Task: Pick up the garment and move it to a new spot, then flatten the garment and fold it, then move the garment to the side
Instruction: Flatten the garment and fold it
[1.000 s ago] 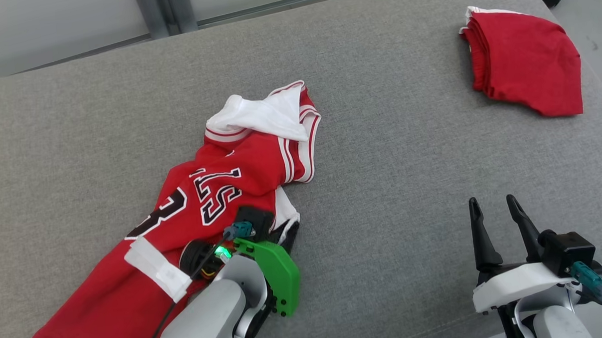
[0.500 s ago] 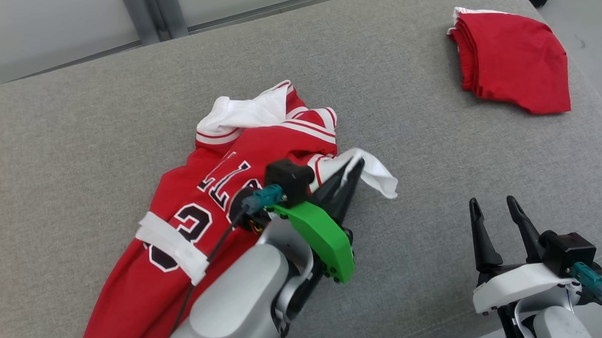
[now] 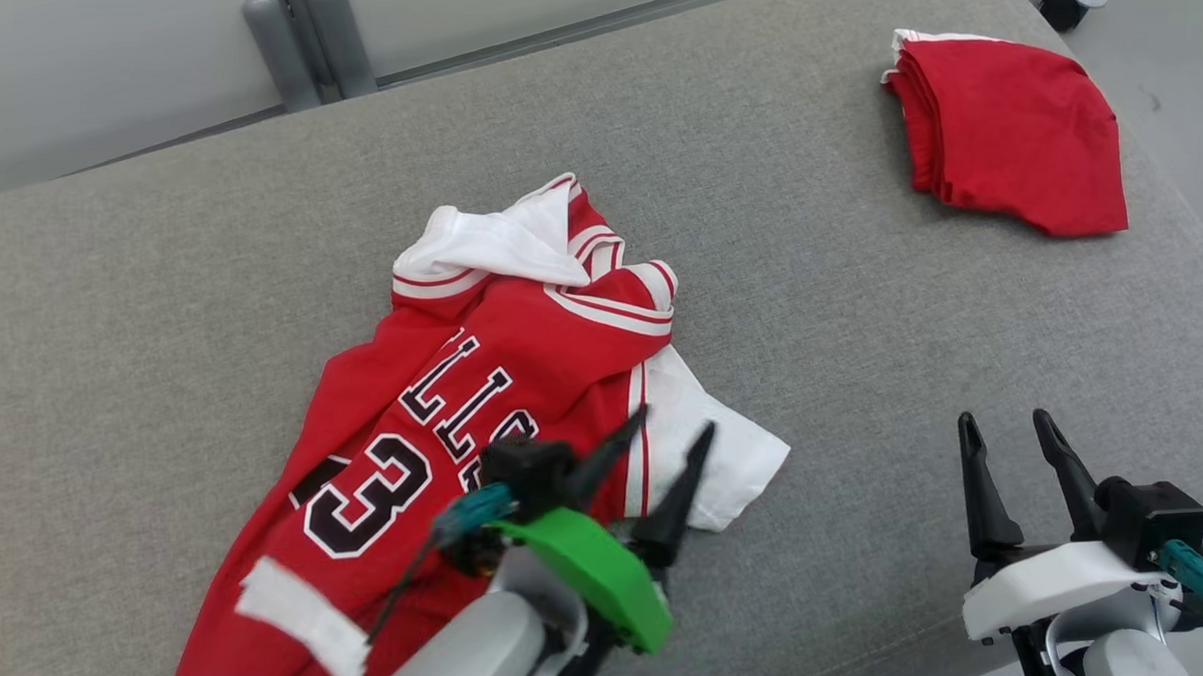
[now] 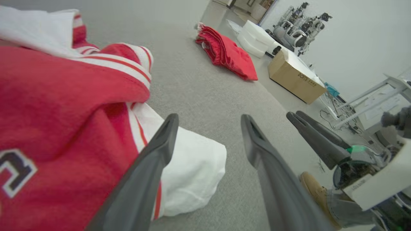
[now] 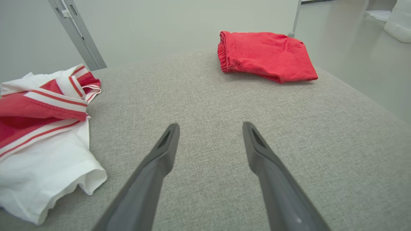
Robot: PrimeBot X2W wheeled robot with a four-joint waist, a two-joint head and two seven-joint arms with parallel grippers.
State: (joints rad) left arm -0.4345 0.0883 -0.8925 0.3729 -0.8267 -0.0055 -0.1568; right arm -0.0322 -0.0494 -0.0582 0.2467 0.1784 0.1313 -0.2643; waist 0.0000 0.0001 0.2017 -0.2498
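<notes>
The garment [image 3: 483, 382] is a red basketball jersey with white trim and a black number, lying crumpled on the grey cushion, a white flap [image 3: 726, 454] spread toward the right. It also appears in the left wrist view [image 4: 64, 106] and the right wrist view [image 5: 41, 128]. My left gripper [image 3: 675, 425] hovers over the jersey's right edge, open, nothing between its fingers [image 4: 163, 141]. My right gripper [image 3: 1005, 429] stands open at the lower right, over bare cushion, apart from the jersey; in its own wrist view [image 5: 210, 126] the gap is empty.
A folded red garment [image 3: 1010, 144] lies at the far right corner of the grey cushion [image 3: 840, 300]. Past that edge are a cardboard box [image 4: 295, 77], white foam blocks and lab gear. A person's tan shoe [image 4: 316, 192] shows beside the right arm.
My left gripper, shut on the jersey's white flap half a second ago, has opened and drawn back; the flap now lies flat on the cushion. The head camera shifted slightly.
</notes>
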